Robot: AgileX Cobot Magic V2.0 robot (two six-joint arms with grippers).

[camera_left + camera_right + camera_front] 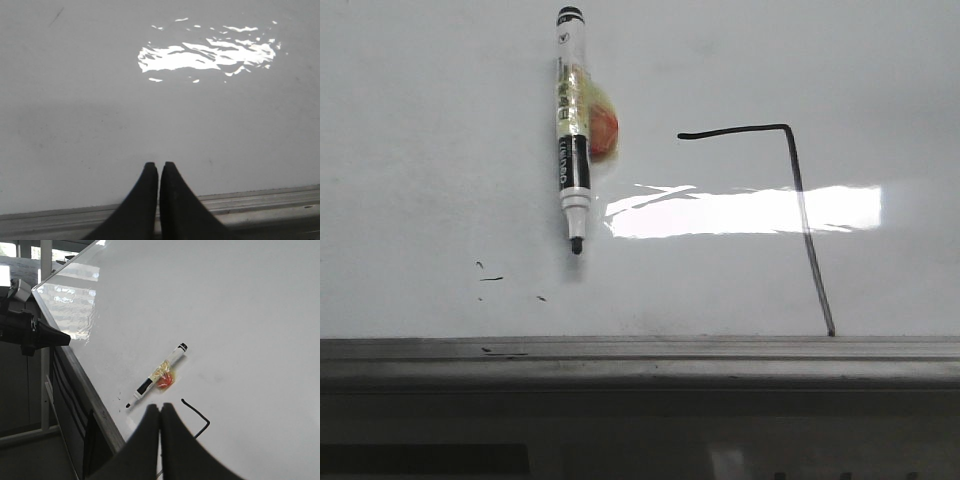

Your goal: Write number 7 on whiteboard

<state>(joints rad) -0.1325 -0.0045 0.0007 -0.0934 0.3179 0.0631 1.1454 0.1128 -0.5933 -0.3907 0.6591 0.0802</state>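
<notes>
Sitting well away from closed right pincer (160, 407): number 7 (199, 417) on whiteboard (240, 315); left pincer (159, 165) closed too.

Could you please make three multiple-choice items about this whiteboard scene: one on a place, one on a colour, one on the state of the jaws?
1. Where is the marker relative to the number 7 in the front view?
A. To its left
B. To its right
C. Directly below it

2. What colour is the blob stuck beside the marker's barrel?
A. Blue
B. Orange-red
C. Green

3. How do the jaws of the left gripper and right gripper stand?
A. Both shut and empty
B. Both wide open
C. The right one shut on the marker

Answers:
1. A, the marker sits on the whiteboard left of the figure.
2. B, an orange-red patch shows at the barrel's side.
3. A, each wrist view shows the two tips pressed together with nothing between them.
</notes>
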